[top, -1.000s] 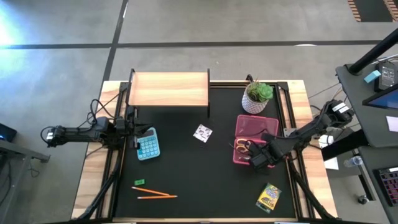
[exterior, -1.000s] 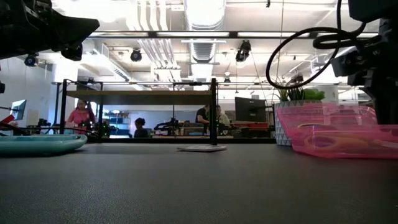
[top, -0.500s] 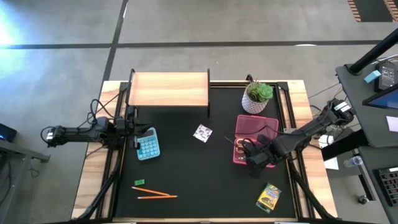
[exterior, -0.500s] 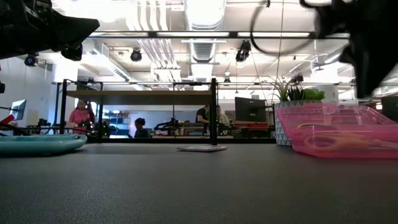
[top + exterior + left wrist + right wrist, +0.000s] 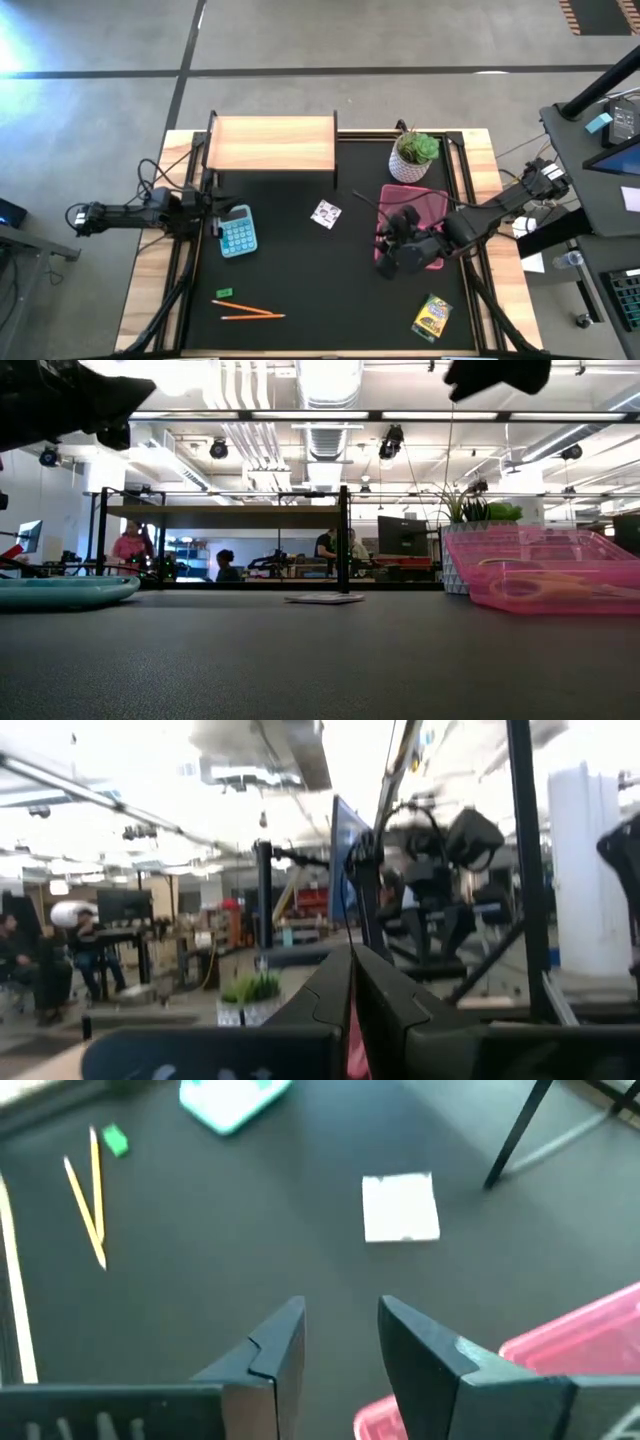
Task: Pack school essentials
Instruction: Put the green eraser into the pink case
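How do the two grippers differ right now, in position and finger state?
The right gripper hangs over the pink bin's near-left corner with open, empty fingers; the left gripper has its fingers closed together. In the high view the right gripper is over the black mat, while the left gripper sits at the mat's left edge beside the teal calculator. Both hold nothing.

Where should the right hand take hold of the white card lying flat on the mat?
The card lies flat and thin on the black mat, with nothing touching it. Probably best to come straight down with the open right hand and pinch across two opposite edges, fingers close to the mat. It sits a little turned, so the wrist would likely need rotating to match its sides.
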